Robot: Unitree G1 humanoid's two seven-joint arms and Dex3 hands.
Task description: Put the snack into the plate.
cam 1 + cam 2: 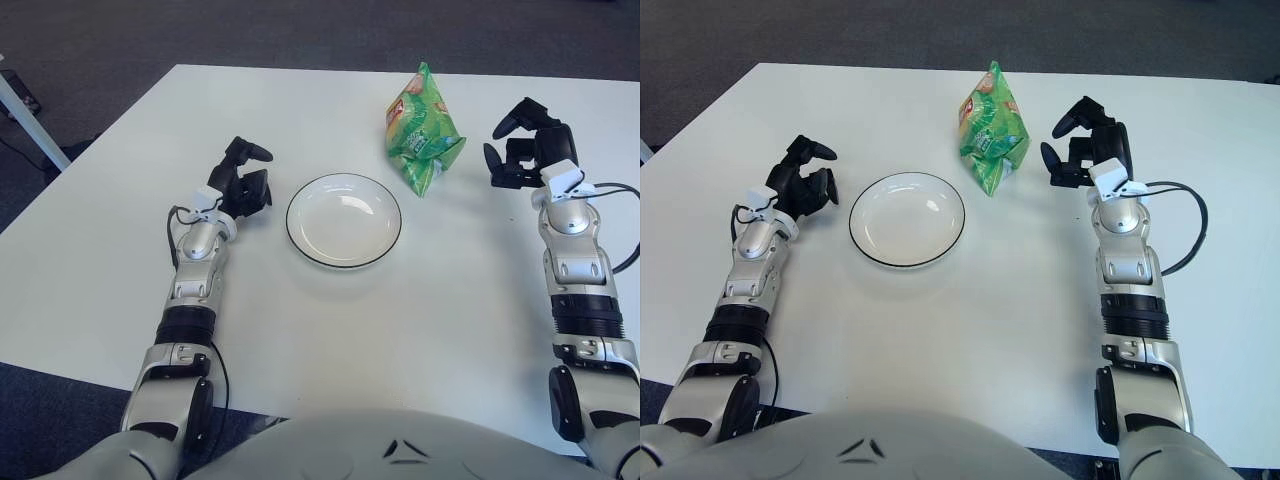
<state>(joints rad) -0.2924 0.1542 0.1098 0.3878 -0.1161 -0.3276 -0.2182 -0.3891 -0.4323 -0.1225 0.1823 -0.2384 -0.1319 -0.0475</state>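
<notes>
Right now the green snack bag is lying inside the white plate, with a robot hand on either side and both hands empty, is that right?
Not quite. The green snack bag stands on the table beside the white plate, which holds nothing, as the left eye view shows. The left hand and right hand do flank them, both empty.

On the table [330,310]: one snack bag [422,132], green, toward the far edge; one plate [344,220], white with dark rim, empty, mid-table. Total: two items.

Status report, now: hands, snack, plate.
Right hand open, just right of the snack bag, not touching. Left hand open, idle left of the plate. Snack standing behind the plate's right edge. Nothing between them.
</notes>
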